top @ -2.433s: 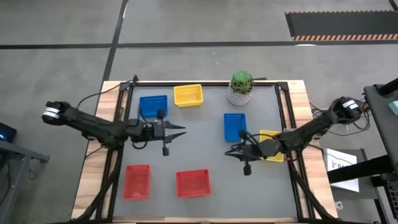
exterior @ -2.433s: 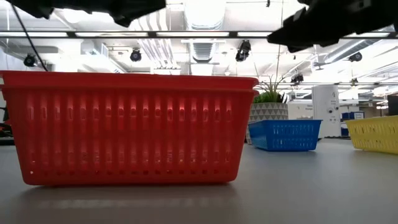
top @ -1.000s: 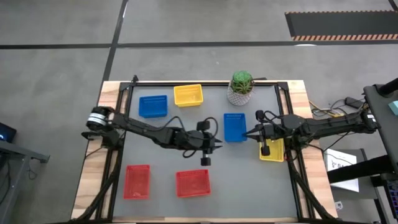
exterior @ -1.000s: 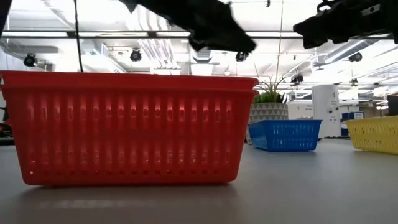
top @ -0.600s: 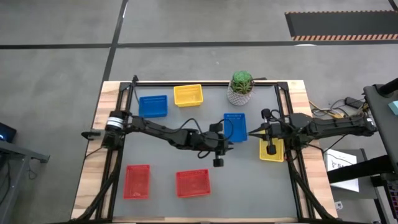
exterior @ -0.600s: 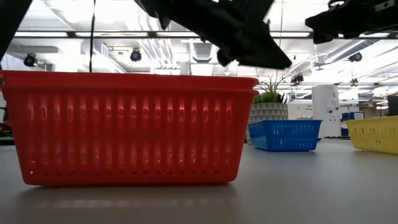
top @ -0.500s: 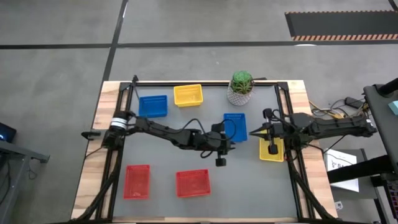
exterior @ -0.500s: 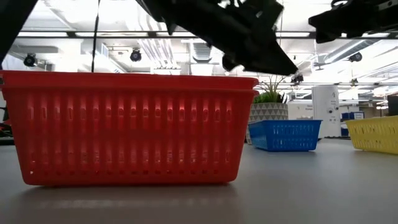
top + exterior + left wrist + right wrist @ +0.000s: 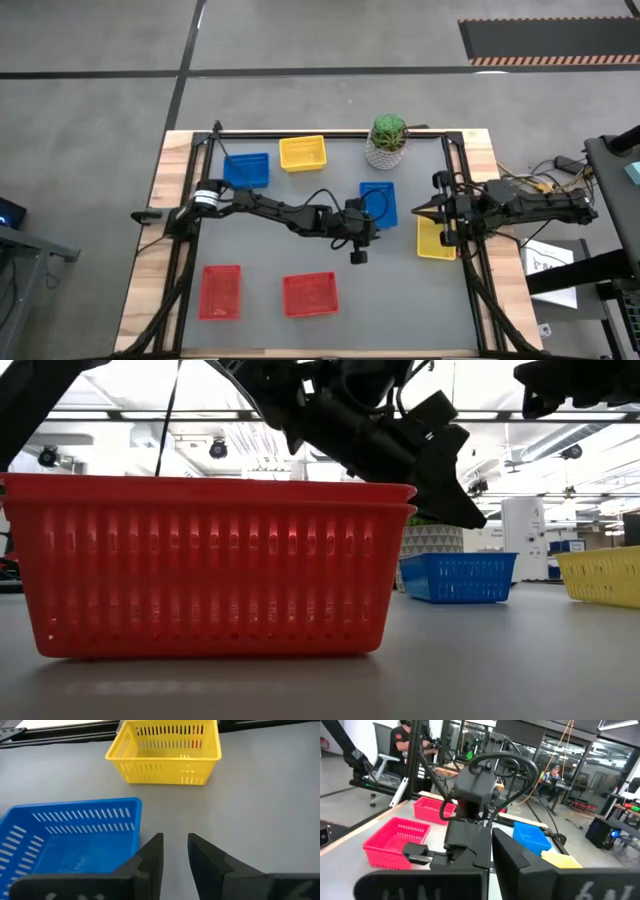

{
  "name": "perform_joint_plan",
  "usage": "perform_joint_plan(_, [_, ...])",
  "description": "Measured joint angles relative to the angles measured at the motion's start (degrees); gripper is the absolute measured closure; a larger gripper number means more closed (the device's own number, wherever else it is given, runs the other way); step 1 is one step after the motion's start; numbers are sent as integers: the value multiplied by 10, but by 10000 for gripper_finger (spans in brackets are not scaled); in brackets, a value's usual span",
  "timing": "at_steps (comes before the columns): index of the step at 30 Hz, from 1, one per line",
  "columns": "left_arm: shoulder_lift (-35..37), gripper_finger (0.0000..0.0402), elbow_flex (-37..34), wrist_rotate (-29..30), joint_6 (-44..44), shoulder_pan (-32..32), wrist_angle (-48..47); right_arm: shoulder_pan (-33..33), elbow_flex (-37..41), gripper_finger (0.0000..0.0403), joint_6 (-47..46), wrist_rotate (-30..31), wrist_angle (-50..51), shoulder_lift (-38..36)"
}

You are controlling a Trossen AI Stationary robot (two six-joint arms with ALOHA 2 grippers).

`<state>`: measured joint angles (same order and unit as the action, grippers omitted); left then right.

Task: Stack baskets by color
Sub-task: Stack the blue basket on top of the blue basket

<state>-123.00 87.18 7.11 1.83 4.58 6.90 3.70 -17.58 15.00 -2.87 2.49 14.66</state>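
A red basket [image 9: 205,565] fills the desk's near left, a blue basket [image 9: 457,577] and yellow basket [image 9: 603,576] farther right, a dark arm [image 9: 370,425] overhead.

The left arm [image 9: 290,213] overlaps part of the central blue basket [image 9: 381,196].

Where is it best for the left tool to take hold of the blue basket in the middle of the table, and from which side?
Probably the thin upright wall nearest the left tool, at the rim of the blue basket. The basket sits upright and open-topped, so come down from above, one finger inside the wall and one outside.
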Motion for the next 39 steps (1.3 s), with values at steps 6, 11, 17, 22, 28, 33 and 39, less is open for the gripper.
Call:
perform_joint_plan(6, [0,260,3,-1,0,-1,2,0,0,394,0,0,2,0])
perform_joint_plan(11, [-10,212,3,24,5,-7,26,0,0,394,6,0,2,0])
perform_joint_plan(17, [-44,208,4,25,3,-12,62,0,0,394,8,17,2,0])
perform_joint_plan(22, [-55,208,6,39,1,-15,60,0,0,394,8,17,2,0])
perform_joint_plan(28, [-53,208,6,41,1,-16,56,0,0,394,11,17,3,0])
perform_joint_plan(33, [-52,208,7,41,0,-19,33,0,0,394,16,17,3,0])
perform_joint_plan(39, [-52,237,8,42,0,-21,10,0,0,394,17,18,3,0])
